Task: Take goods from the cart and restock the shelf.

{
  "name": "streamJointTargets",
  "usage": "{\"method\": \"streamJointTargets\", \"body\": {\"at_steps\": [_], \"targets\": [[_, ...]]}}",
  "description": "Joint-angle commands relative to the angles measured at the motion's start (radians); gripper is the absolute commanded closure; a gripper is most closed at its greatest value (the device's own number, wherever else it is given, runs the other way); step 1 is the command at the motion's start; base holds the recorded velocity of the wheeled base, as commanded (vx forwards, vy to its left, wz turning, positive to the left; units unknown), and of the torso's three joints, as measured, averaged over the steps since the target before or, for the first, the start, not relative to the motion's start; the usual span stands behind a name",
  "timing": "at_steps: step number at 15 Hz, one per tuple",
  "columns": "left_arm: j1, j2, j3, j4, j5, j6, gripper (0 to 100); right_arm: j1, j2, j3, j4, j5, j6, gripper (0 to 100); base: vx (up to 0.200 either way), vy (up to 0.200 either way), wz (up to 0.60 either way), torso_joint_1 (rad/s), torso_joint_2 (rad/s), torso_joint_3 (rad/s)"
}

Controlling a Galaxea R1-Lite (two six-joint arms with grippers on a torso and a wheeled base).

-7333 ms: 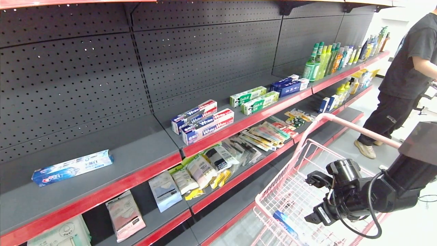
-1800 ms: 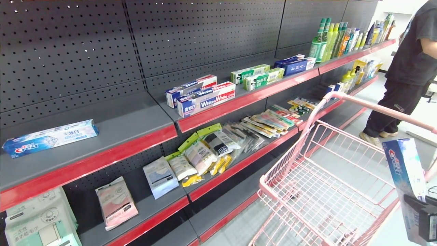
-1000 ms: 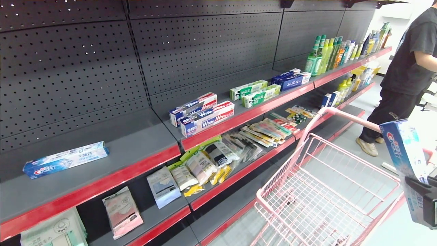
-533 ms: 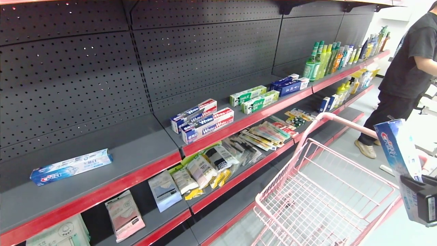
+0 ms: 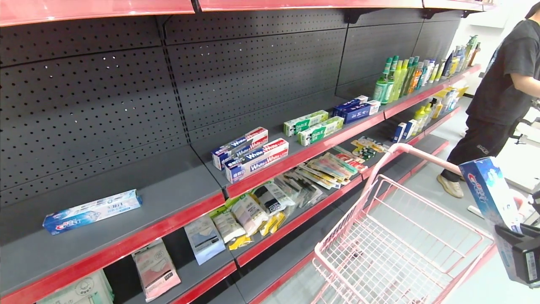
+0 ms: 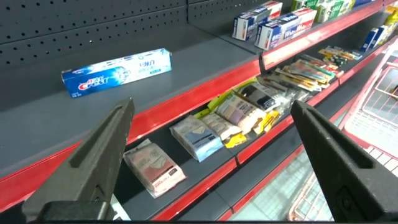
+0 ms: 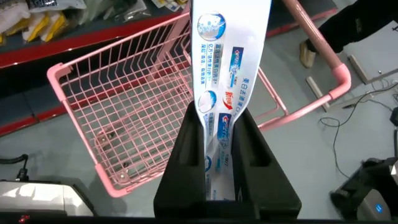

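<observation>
head view: the right end effector (image 5: 515,242) now holds the toothpaste box (image 5: 489,190) upright beside the pink wire cart (image 5: 405,148). seconds ago it was down inside the basket, where the box lay — so the pick looks done and placing on the shelf (image 5: 177,190) remains. a matching box (image 5: 93,210) lies flat on that grey metal shelf, which has a red edge and a perforated panel behind.

left wrist view: the left end effector (image 6: 211,155) faces the shelf, its dark wedge-shaped jaws wide apart and holding nothing.

right wrist view: flat black jaws clamp the glossy carton at its lower end — long, slim, probably easy to dent.
</observation>
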Motion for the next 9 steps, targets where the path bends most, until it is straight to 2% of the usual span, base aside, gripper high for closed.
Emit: {"method": "streamJointTargets", "body": {"at_steps": [1,5,9], "targets": [[0.0,0.001,0.0,0.0,0.001,-0.001,0,-0.005,0.006,0.004,0.0,0.0,-0.003,100,0.0,0.0,0.0,0.0,0.0,0.0],[0.0,0.001,0.0,0.0,-0.001,-0.001,0,-0.005,0.008,0.016,-0.002,0.0,0.003,100,0.0,0.0,0.0,0.0,0.0,0.0],[0.0,0.001,0.0,0.0,0.001,-0.001,0,-0.005,-0.012,0.028,-0.003,0.0,-0.001,100,0.0,0.0,0.6,0.004,0.0,-0.001]]}}
